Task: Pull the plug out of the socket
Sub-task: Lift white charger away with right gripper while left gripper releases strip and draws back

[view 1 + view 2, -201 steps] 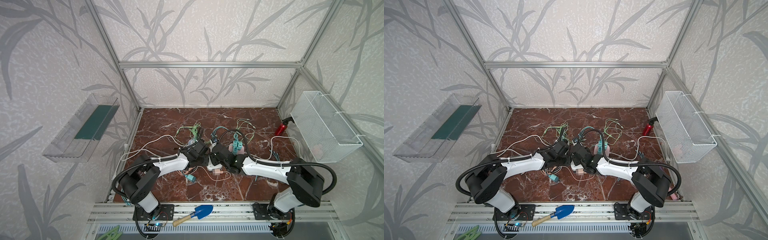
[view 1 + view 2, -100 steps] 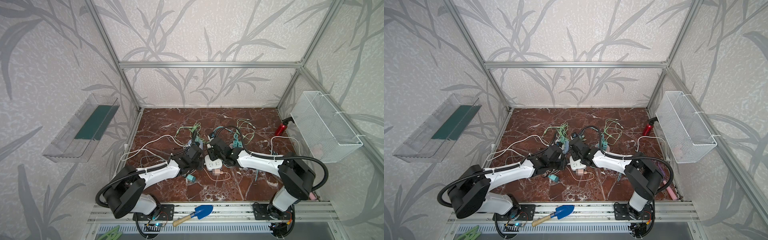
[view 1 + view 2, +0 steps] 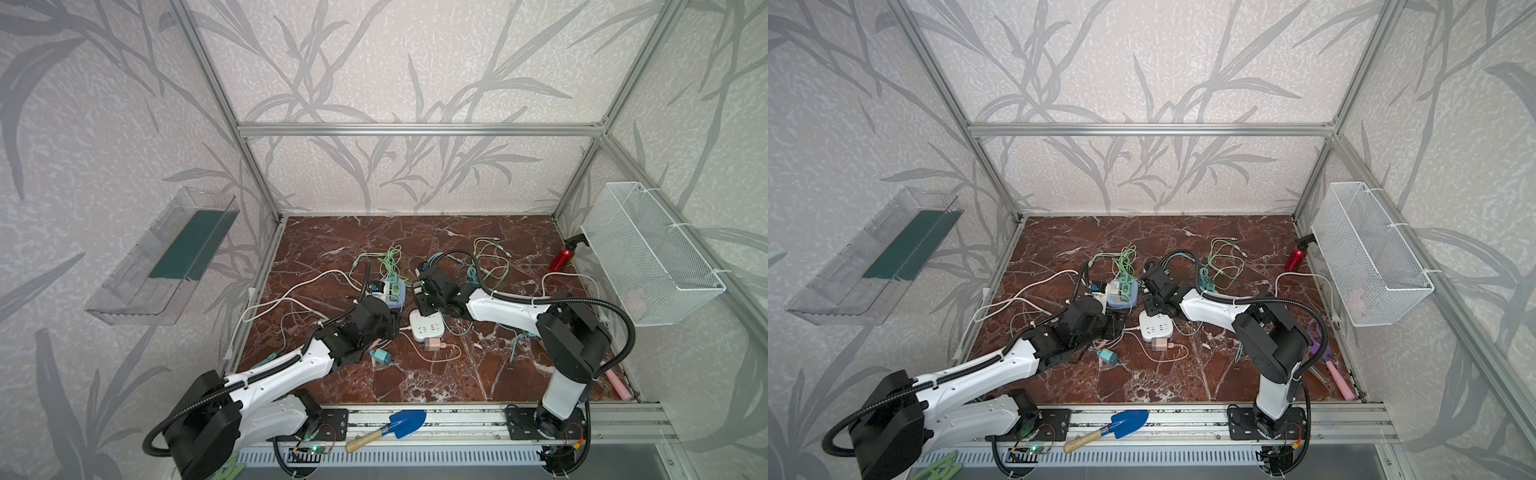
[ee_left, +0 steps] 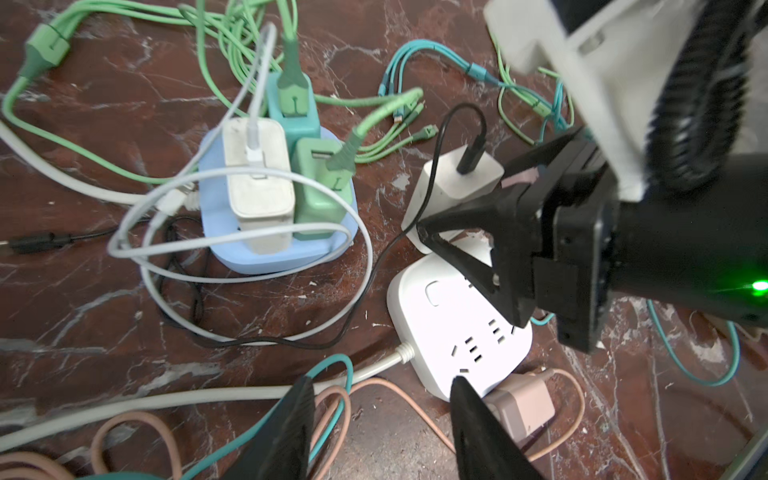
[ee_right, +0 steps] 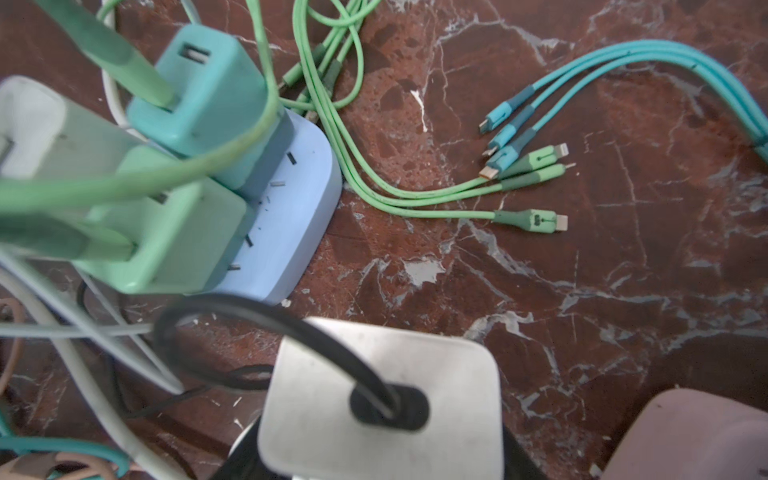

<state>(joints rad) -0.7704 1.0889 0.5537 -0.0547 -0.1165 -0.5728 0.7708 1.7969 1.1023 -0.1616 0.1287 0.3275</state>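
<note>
I look down on a red-brown marble tabletop (image 3: 478,374) strewn with charging cables. Near its middle lies the white socket (image 3: 426,328), a flat, square power strip.

The right arm (image 3: 498,307) reaches in from 3 o'clock. The right jaws sit at 12 o'clock of the socket, clamped on the white plug (image 5: 453,386), a cube-shaped charger with a black cable (image 4: 374,274) leaving its top. In the left wrist view a black finger presses each side of the plug, which is tilted at the socket's edge. I cannot tell whether its pins are clear of the slots.

The left arm (image 3: 291,365) comes in from 8 o'clock. The left jaws stand apart at 9 o'clock of the socket, gripping nothing, their tips above a pink cable (image 4: 332,395).

A pink charger (image 4: 523,409) touches the socket's edge at 6 o'clock. A pale blue power strip (image 4: 232,253) lies at 10 o'clock, carrying a white charger (image 4: 257,187), a teal charger (image 4: 291,120) and a green charger (image 4: 320,191), all upright. A loose teal plug (image 3: 380,356) lies at 8 o'clock.

A red bottle (image 3: 561,257) stands at the tabletop's 2 o'clock edge, just beside a white wire basket (image 3: 648,249) on the wall. A blue trowel (image 3: 399,424) rests on the front rail at 6 o'clock.
</note>
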